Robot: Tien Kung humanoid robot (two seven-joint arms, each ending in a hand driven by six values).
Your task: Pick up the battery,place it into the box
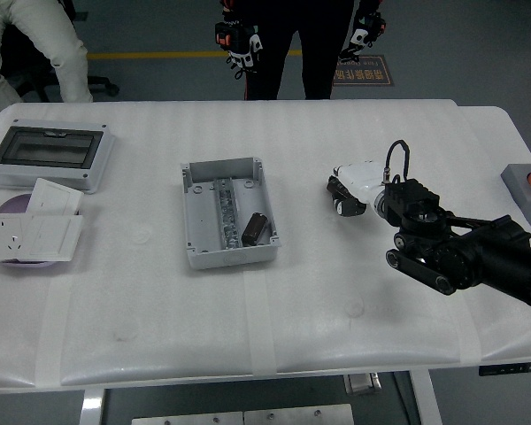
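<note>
1. White-shelled and black-fingered, the right hand (pixel 350 188) hovered low over the table (pixel 336 292) at about 3 o'clock from the box (pixel 226 212), its fingers curled narrow and holding nothing.
2. Its black arm (pixel 478 257) came in from 4 o'clock, well clear of the box, a posture that read as a reach, not a pull-back.
3. 1 battery (pixel 256 228), dark and cylindrical, lay inside the box at its 5 o'clock corner, resting beside the metal rail (pixel 224 212); another, at the right hand, was still to be placed.
4. No left hand was in view.
5. At 9 o'clock sat a windowed cover (pixel 49 155) and white socket plates (pixel 31 232), apart from the work.
6. At 12 o'clock a person (pixel 292 44) stood behind the table, gloved hands off it.
7. A grey block (pixel 527 190) sat at the 3 o'clock edge.
</note>
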